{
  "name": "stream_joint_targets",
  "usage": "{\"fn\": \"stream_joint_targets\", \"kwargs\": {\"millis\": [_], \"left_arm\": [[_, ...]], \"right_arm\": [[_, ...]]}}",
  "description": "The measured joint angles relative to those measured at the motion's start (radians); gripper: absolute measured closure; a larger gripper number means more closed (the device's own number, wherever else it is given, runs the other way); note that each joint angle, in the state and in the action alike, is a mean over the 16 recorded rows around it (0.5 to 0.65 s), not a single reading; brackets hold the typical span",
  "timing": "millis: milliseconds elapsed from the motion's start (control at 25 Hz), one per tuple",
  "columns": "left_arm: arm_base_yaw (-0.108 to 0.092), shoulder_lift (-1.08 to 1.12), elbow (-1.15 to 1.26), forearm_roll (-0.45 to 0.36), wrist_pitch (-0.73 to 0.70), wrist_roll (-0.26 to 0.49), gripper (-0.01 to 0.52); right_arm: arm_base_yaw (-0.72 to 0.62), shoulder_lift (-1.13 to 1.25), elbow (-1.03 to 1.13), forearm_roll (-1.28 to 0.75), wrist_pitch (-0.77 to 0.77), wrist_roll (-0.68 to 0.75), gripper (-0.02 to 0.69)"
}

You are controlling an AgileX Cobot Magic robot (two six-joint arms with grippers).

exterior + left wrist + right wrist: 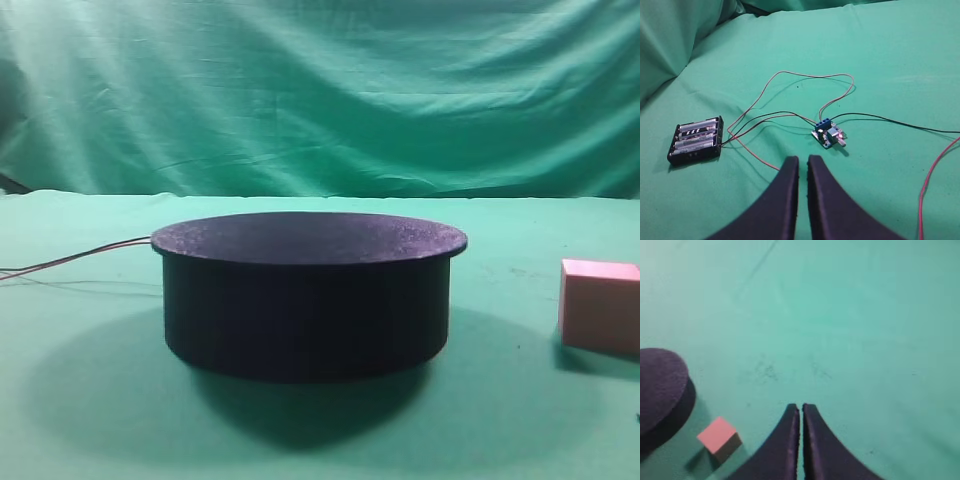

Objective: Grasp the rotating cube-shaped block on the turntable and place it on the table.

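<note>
Left gripper [803, 161]: foreground of the left wrist view; black fingers drawn together with only a thin slit between, holding nothing.

Right gripper [801, 408]: foreground of the right wrist view; fingers likewise nearly touching, holding nothing, hanging above bare cloth.

Cube-shaped block [718, 436]: pale pink, resting on the table [850, 320], just beside the turntable [660, 390] but apart from it, left of the right gripper's fingers. In the exterior high view the block [600, 305] sits at the right edge, right of the turntable [308, 295].

Turntable: low black drum, speckled top disc bare, thin wires [75, 260] leaving its left side.

Battery holder [696, 140]: black, loaded with cells, lying on the cloth left of the left gripper.

Small circuit board [828, 134]: blue terminal block, joined to the holder by red and black leads.

Backdrop [320, 90]: draped green cloth, farthest back.
</note>
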Motion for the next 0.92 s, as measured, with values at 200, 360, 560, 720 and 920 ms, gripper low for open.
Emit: {"fn": "stream_joint_targets", "kwargs": {"millis": [200,360,560,720,920], "left_arm": [[0.000,0.000,0.000,0.000,0.000,0.000,0.514],[0.000,0.000,0.000,0.000,0.000,0.000,0.514],[0.000,0.000,0.000,0.000,0.000,0.000,0.514],[0.000,0.000,0.000,0.000,0.000,0.000,0.514],[0.000,0.000,0.000,0.000,0.000,0.000,0.514]], "right_arm": [[-0.060,-0.135,0.104,-0.002,-0.041,-0.001,0.665],[-0.075,-0.180,0.146,-0.004,-0.064,-0.001,0.665],[-0.077,-0.185,0.162,-0.004,-0.083,-0.001,0.665],[-0.077,-0.185,0.162,-0.004,-0.088,-0.001,0.665],[-0.077,-0.185,0.162,-0.004,-0.088,-0.001,0.665]]}}
